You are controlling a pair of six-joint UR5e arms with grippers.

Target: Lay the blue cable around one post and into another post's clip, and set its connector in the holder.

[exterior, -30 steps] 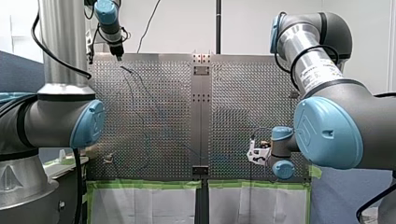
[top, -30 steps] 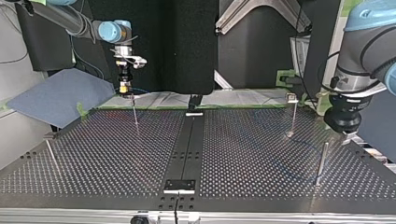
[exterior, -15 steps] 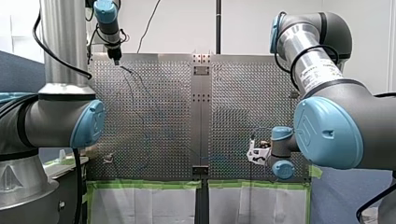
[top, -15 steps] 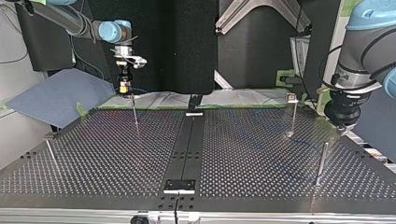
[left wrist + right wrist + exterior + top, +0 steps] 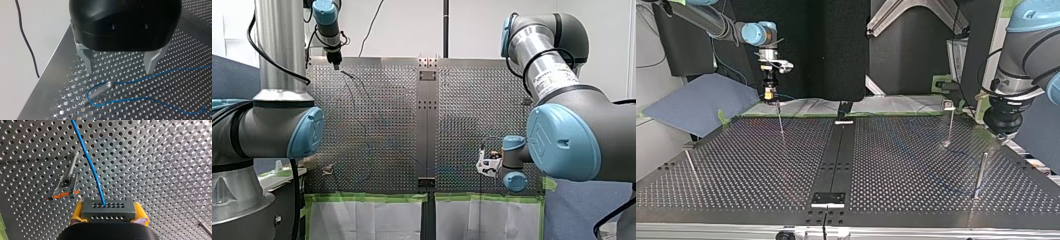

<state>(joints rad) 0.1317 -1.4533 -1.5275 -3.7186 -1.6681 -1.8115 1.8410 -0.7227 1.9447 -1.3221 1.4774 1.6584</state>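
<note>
In the left wrist view my left gripper (image 5: 119, 71) hangs open above a thin metal post (image 5: 98, 92), nothing between its metal fingers (image 5: 87, 61). The blue cable (image 5: 150, 75) loops around that post's foot and runs off across the perforated plate. My right gripper (image 5: 108, 216) is shut on the grey connector block (image 5: 108, 207), yellow pads on both sides; the blue cable (image 5: 90, 165) leaves the block ahead of it. A post with an orange-tipped clip (image 5: 65, 184) stands just beside the cable. In the top view my right gripper (image 5: 768, 95) hovers over a post (image 5: 780, 122).
More posts stand on the plate: one (image 5: 980, 172) below my left gripper (image 5: 1003, 136), a clip-topped one (image 5: 949, 125) beside it, one (image 5: 691, 165) at the top view's left. Small brackets (image 5: 827, 198) sit on the dark centre strip. Green tape edges the far side.
My left gripper has barely moved, still open. The right arm and the connector have stayed put.
</note>
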